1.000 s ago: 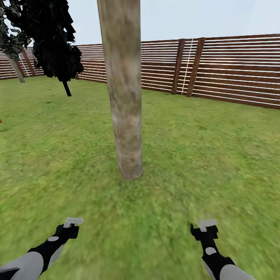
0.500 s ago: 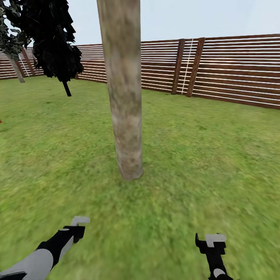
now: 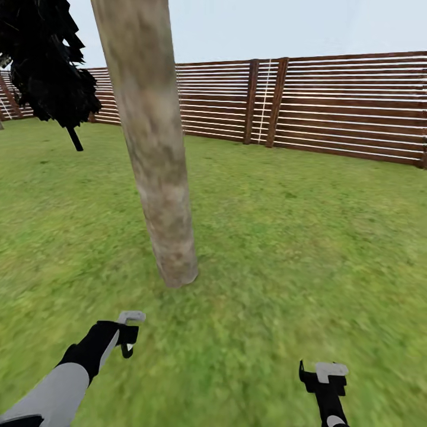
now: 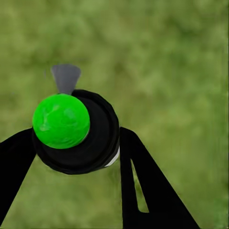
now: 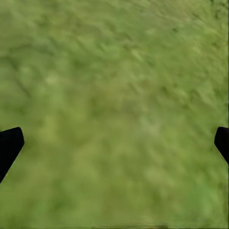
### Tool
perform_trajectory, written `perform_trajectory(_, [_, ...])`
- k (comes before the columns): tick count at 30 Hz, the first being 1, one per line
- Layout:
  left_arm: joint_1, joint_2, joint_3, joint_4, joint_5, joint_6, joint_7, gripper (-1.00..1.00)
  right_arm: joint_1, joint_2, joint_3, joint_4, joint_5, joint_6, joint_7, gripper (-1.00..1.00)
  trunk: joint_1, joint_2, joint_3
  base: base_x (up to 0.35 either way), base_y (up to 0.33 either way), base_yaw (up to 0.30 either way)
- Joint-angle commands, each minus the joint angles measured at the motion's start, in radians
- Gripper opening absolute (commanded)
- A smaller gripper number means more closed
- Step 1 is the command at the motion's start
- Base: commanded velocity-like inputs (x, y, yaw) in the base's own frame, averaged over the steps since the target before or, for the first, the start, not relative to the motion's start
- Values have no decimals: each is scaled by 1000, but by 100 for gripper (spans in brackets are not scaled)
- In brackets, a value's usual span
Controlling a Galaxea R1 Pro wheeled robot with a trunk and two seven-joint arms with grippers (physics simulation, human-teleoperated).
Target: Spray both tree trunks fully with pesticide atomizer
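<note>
A thick beige-grey tree trunk (image 3: 157, 178) rises from the grass floor (image 3: 284, 255) just ahead and slightly left of me. In the left wrist view the pesticide atomizer (image 4: 71, 129) is a black round body with a bright green ball and a grey nozzle, and it sits between the black fingers (image 4: 143, 186) of my left gripper (image 4: 71, 160). That left gripper (image 3: 127, 338) reaches over the grass short of the trunk's foot. My right gripper (image 3: 323, 379) is low at the right, and in its wrist view the right gripper (image 5: 114, 143) is open over bare grass. I see no white specks.
A brown slatted fence (image 3: 332, 107) with two upright posts (image 3: 264, 101) closes the lawn behind the trunk. A near-black narrow tree (image 3: 47, 65) stands at the far left. Open grass stretches to the right of the trunk.
The whole picture has shifted, so the camera moved: the trunk now sits further left and closer. My left arm has reached forward toward the trunk, and my right arm has dropped lower in the picture.
</note>
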Motion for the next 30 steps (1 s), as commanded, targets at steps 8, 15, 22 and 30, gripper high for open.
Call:
perform_trajectory(8, [-1, 0, -4, -102, -5, 74, -8, -100, 0, 1, -56, 2, 4, 1, 3, 100, 0, 0, 0, -173, -192, -115])
perform_trajectory(15, [-3, -71, -24, -190, -2, 92, -10, -100, 0, 1, -57, 3, 4, 1, 2, 100, 0, 0, 0, -21, -5, 0])
perform_trajectory(22, [-37, 6, -45, -198, 1, 185, -78, -100, 0, 0, -59, 2, 3, 1, 1, 100, 0, 0, 0, 0, 0, -183])
perform_trajectory(30, [-42, -67, -85, -200, -9, 191, -132, -100, 0, 0, -58, 2, 3, 1, 2, 100, 0, 0, 0, -106, 0, -21])
